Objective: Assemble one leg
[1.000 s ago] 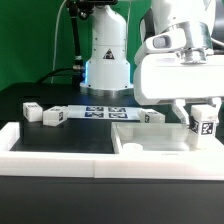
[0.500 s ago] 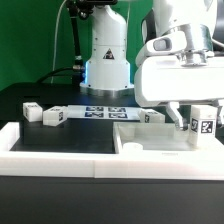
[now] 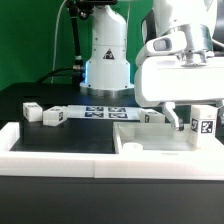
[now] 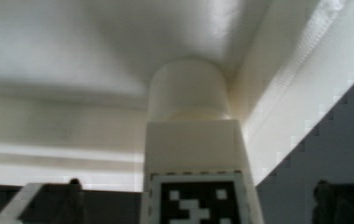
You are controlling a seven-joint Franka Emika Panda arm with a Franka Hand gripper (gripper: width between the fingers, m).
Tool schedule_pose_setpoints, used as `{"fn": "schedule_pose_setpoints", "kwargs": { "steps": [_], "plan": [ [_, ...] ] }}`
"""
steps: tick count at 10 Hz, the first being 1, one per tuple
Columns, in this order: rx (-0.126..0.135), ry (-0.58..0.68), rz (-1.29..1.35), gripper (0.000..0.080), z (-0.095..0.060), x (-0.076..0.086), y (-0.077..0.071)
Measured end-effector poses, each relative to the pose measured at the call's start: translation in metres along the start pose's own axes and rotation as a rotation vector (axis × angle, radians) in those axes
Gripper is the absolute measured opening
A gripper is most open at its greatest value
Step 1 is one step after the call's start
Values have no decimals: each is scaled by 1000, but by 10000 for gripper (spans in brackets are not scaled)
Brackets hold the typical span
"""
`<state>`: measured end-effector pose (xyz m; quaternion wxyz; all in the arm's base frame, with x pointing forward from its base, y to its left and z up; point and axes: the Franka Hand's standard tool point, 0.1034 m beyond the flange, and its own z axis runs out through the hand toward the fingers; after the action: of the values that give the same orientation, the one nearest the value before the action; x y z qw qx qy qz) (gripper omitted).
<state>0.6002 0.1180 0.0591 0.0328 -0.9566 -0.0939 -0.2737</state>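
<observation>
The loose blocks (image 3: 52, 117) lie well away from our gripper (image 3: 190, 120), whose fingers (image 4: 49, 205) stand spread, the leg (image 4: 195, 130) upright between them with a gap on either side. If we close off-centre, one finger may tip it over on the plate (image 3: 150, 145). We cannot tell whether its foot sits in a hole.

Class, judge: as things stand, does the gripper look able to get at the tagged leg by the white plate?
Probably yes. In the wrist view the gripper has its jaws open on either side of the leg, with visible gaps and nothing else between them.
</observation>
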Motion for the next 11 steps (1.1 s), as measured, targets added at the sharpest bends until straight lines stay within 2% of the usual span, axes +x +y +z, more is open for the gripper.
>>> {"fn": "schedule_pose_setpoints", "kwargs": {
  "steps": [2, 5, 6, 7, 8, 9, 11],
  "plan": [
    [0, -6, 7, 648, -11, 12, 6],
    [7, -38, 10, 648, -13, 12, 7],
    [18, -76, 10, 648, -12, 9, 5],
    [48, -186, 14, 648, -12, 7, -2],
    [56, -215, 19, 648, -10, 14, -3],
    [73, -301, 22, 648, -8, 9, -5],
    [113, -495, 9, 648, -13, 16, -6]
  ]
}}
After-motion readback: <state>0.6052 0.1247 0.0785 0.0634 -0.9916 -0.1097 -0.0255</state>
